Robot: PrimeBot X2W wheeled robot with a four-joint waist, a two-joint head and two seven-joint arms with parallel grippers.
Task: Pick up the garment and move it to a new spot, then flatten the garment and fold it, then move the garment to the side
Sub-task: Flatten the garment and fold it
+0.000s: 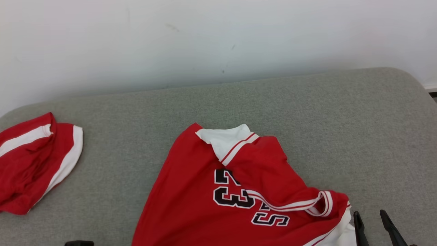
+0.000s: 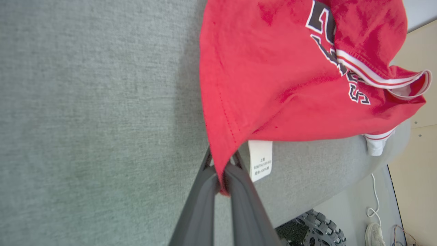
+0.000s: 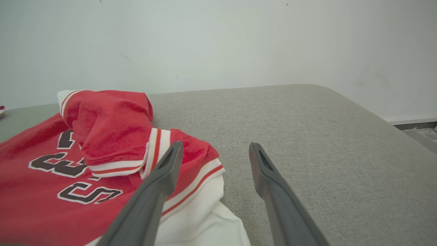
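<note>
My left hand [image 2: 222, 164] is pinched shut on the hem corner of the red garment [image 1: 191, 205], crumpled at the near edge of the grey surface [image 1: 307, 112], my right hand [image 3: 215, 147] open beside it; so thin a pinch may slip when lifted.

The red jersey [image 1: 191, 205], trimmed in white and carrying black numerals, is lying rumpled at the lower centre of the head view, one white-cuffed sleeve folding across its front.
</note>
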